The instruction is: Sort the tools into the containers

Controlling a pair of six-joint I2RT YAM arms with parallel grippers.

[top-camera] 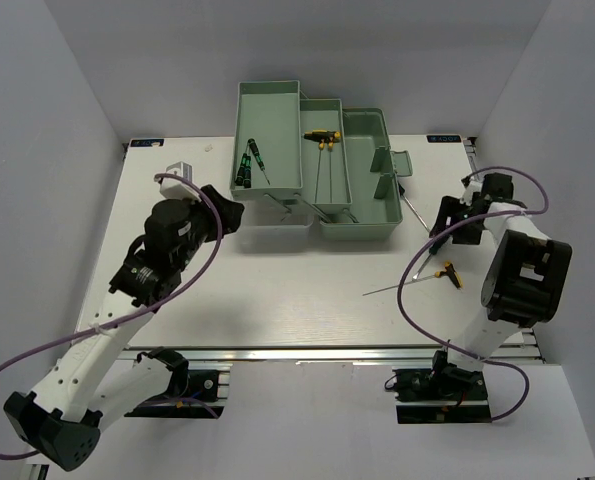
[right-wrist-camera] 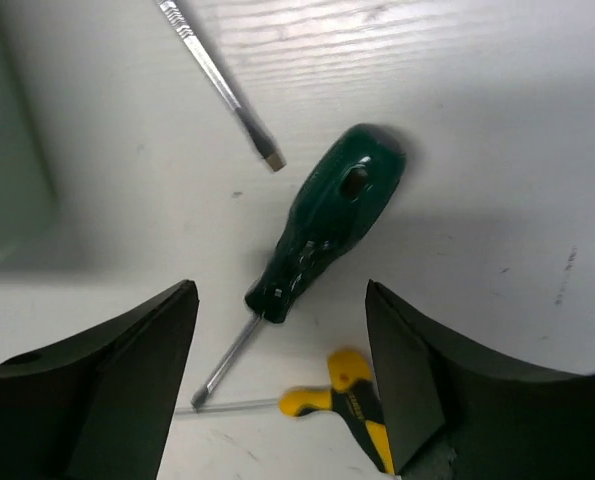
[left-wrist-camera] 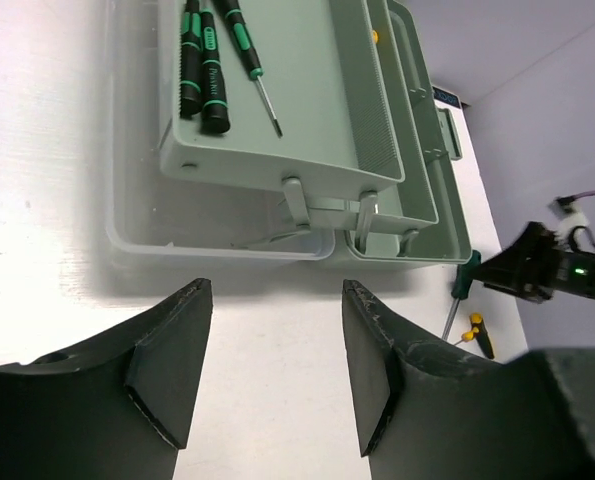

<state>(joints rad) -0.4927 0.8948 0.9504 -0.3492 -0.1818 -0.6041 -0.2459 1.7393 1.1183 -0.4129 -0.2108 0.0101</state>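
The mint-green toolbox stands at the back of the table, its containers stepped side by side. The left tray (top-camera: 282,120) (left-wrist-camera: 317,130) holds green-black screwdrivers (top-camera: 245,165) (left-wrist-camera: 202,70). The middle tray (top-camera: 335,170) holds two yellow-black screwdrivers with thin shafts. My left gripper (top-camera: 227,212) (left-wrist-camera: 275,285) hangs open over bare table in front of the box. My right gripper (top-camera: 447,228) (right-wrist-camera: 279,290) is open just above a dark green screwdriver (right-wrist-camera: 327,225) (left-wrist-camera: 464,280). That screwdriver lies flat between the fingers' line, untouched. A yellow-black screwdriver (right-wrist-camera: 357,410) (top-camera: 449,270) lies beside it.
A clear lid (left-wrist-camera: 137,220) sticks out under the left tray. A loose flat-blade shaft (right-wrist-camera: 222,85) (top-camera: 415,210) lies next to the toolbox's right end (top-camera: 389,215). White walls close in both sides of the table (top-camera: 277,290). The yellow-black screwdriver's long shaft (top-camera: 397,288) points left.
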